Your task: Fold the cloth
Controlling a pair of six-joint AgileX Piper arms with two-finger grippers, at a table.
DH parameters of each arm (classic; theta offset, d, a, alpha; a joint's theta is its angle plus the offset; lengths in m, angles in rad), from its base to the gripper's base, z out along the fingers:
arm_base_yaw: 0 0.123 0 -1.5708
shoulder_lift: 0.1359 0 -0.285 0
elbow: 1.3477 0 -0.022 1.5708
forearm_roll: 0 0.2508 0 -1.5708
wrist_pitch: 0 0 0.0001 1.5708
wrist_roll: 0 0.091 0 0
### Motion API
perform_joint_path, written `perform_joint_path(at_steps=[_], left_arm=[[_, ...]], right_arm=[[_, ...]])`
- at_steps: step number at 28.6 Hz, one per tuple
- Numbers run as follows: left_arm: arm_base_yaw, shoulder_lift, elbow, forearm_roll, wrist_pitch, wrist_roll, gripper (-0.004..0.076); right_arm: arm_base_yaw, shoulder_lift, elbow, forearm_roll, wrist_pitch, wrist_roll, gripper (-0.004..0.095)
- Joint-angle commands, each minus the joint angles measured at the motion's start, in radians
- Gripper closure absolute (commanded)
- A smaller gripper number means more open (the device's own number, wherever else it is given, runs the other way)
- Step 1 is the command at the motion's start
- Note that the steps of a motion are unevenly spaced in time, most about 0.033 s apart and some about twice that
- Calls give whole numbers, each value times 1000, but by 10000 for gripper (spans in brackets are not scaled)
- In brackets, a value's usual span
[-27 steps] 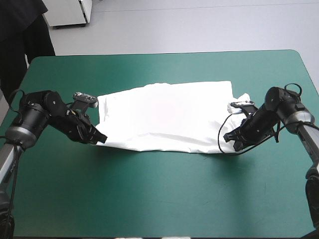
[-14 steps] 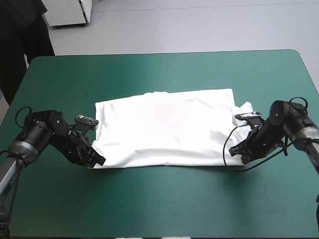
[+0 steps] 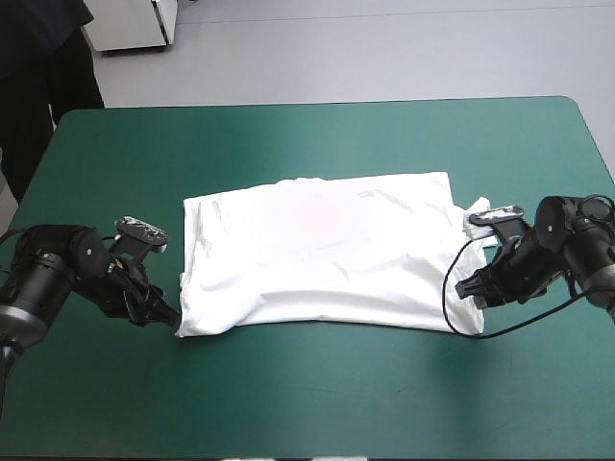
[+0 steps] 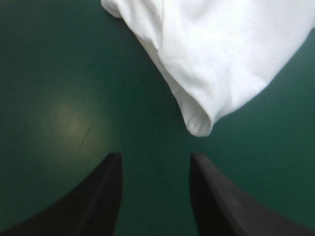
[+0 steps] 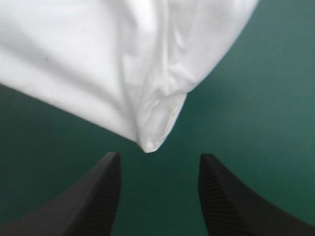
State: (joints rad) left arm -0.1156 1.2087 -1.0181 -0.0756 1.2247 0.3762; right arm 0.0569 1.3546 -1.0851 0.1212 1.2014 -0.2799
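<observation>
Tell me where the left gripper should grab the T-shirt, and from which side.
Take the T-shirt by its near left corner, a rounded, doubled tip that juts out toward the left gripper. Come in from the left edge of the teal-green cover, low along it, jaws open astride the tip. The doubled cloth there probably gives a firm pinch.

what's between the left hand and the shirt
Only bare table cover. In the left wrist view the open left hand sits short of the shirt, whose nearest corner lies just ahead of it, untouched.
</observation>
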Motion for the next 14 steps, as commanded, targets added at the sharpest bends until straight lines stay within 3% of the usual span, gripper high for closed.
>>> perform_joint_path(at_steps=[1, 6, 14], left_arm=[[-4, -95, -98, -43, -28, -30, 391], [-4, -102, -238, -102, -85, -30, 390], [-4, -102, -365, -174, -184, -19, 390]], right_arm=[[2, -35, -103, -65, -61, 73, 425], [-1, 10, -221, -78, -116, 107, 425], [-1, 221, -390, -92, -115, 109, 425]])
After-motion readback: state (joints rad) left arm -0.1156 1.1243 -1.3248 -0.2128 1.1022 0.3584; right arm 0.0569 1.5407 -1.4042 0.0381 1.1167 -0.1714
